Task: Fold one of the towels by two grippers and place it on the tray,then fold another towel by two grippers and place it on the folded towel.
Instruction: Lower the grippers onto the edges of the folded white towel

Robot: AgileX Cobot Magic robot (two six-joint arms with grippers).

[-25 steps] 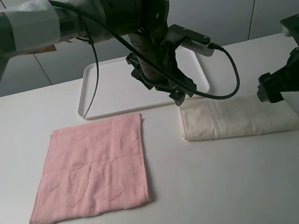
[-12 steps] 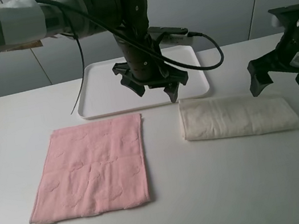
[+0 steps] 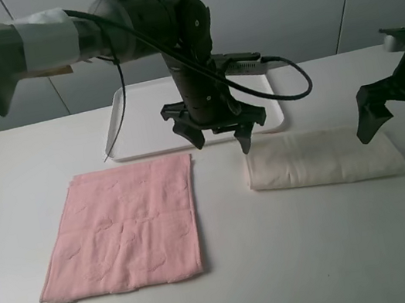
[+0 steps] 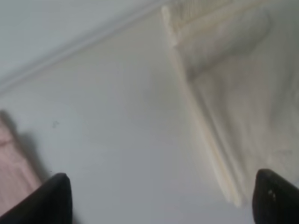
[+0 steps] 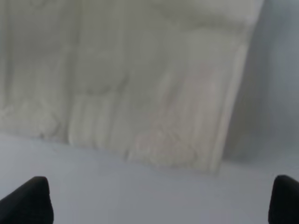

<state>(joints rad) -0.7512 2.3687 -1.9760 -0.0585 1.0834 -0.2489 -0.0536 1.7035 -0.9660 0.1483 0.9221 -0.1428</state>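
Note:
A cream towel (image 3: 323, 165), folded into a long strip, lies on the table right of centre. A pink towel (image 3: 122, 228) lies flat and unfolded at the left. The white tray (image 3: 141, 115) stands at the back. My left gripper (image 3: 222, 138) is open and empty, just above the cream towel's left end, in front of the tray. My right gripper (image 3: 396, 129) is open and empty above the towel's right end. The left wrist view shows the cream towel's end (image 4: 233, 102) between open fingers (image 4: 56, 196). The right wrist view shows the towel (image 5: 131, 84) beyond open fingers (image 5: 28, 200).
The tray's front rim (image 3: 186, 145) runs just behind the left gripper. The left arm's black cable (image 3: 292, 81) loops over the tray's right side. A grey wall stands behind the table. White tabletop (image 3: 300, 260) lies in front of both towels.
The left gripper has turned and come down toward the cream towel's left end. The right gripper has shifted right and lowered over the towel's right end. Neither towel has moved.

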